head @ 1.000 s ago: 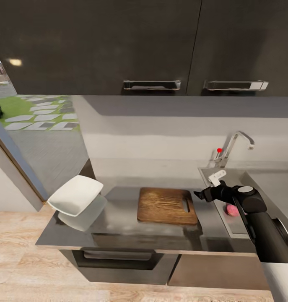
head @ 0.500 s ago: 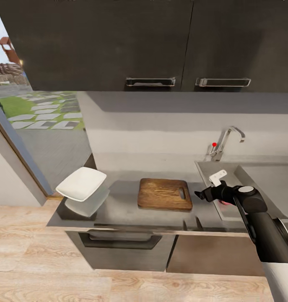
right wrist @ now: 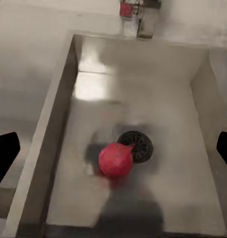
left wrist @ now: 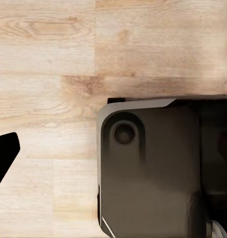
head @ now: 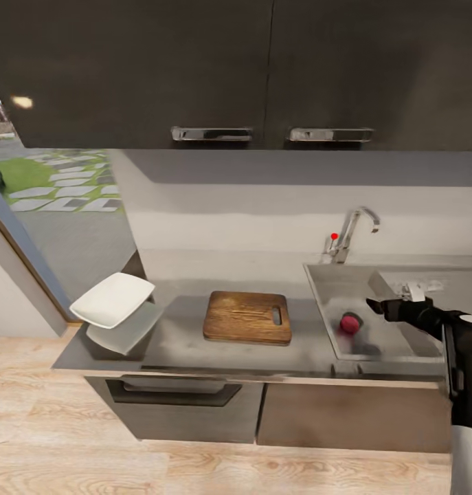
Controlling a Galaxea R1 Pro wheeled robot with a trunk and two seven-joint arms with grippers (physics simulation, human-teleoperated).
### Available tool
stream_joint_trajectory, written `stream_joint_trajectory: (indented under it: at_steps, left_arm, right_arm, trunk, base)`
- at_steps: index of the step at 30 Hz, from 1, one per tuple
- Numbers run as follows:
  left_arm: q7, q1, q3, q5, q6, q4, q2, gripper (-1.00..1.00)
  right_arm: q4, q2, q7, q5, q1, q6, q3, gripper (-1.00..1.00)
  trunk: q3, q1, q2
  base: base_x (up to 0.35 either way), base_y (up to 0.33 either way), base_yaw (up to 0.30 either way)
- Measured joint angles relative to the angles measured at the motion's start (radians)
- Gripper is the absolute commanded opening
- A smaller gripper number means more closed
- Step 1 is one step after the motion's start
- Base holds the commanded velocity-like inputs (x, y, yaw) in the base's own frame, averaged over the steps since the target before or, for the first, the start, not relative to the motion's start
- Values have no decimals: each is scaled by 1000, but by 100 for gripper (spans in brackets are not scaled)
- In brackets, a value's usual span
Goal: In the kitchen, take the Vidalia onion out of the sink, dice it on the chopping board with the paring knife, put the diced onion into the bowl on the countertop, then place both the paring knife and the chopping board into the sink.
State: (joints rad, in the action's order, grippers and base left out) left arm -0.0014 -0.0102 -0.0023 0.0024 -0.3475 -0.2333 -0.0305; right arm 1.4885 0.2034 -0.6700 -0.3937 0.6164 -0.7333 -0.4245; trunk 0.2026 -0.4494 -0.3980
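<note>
Right wrist view: Vidalia onion [right wrist: 115, 158] lies centre frame beside drain in sink [right wrist: 59, 139], squarely ahead of wide-open, empty right claw [right wrist: 113, 148].

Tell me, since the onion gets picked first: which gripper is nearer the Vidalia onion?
Right. The right gripper hangs open above the sink, with the Vidalia onion between its fingertips' lines of sight, by the drain. The left gripper points at wooden floor beside the robot's base.
</note>
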Motion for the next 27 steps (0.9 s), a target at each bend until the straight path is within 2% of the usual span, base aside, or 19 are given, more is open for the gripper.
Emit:
stream_joint_trajectory:
  at_steps: [1,3,9,10,19,22,24,25,26,27]
  left_arm:
    - [0,0,0,0,0,5,0,100]
    - [0,0,1,0,0,10,0,100]
    - [0,0,1,-1,0,13,0,100]
    - [0,0,1,-1,0,13,0,100]
    - [0,0,1,-1,0,13,0,100]
    - [0,0,1,-1,0,13,0,100]
    - [0,0,1,-1,0,13,0,100]
    - [0,0,1,-1,0,13,0,100]
    - [0,0,1,-2,0,13,0,100]
    - [0,0,1,-2,0,13,0,100]
  right_arm:
    - [-1,-13,4,-1,0,8,-38,100]
    - [-4,-32,11,0,-1,21,-79,100]
    - [-14,-89,17,0,-5,97,-108,100]
    - [-15,-114,17,-1,-8,133,-111,100]
    - [-16,-127,15,-2,-12,151,-111,100]
    - [-15,-147,14,-4,-19,169,-111,100]
    - [-15,-174,14,-30,-29,211,-111,100]
    - [-15,-190,13,-60,-38,239,-111,100]
    - [-15,-219,13,-121,-48,283,-110,100]
    - [-15,-243,12,-164,-52,313,-112,100]
  trunk:
    - [0,0,0]
    - [0,0,0]
    - [0,-1,0]
    - [0,-1,0]
    - [0,-1,0]
    - [0,-1,0]
    - [0,-1,0]
    - [0,-1,0]
    - [0,-1,0]
    - [0,-1,0]
  base:
    - [0,-309,0]
    - [0,-309,0]
    - [-122,-213,0]
    - [-304,-36,0]
    - [-331,-5,0]
    - [-336,0,0]
    - [-336,0,0]
    - [-336,0,0]
    - [-336,0,0]
    - [-336,0,0]
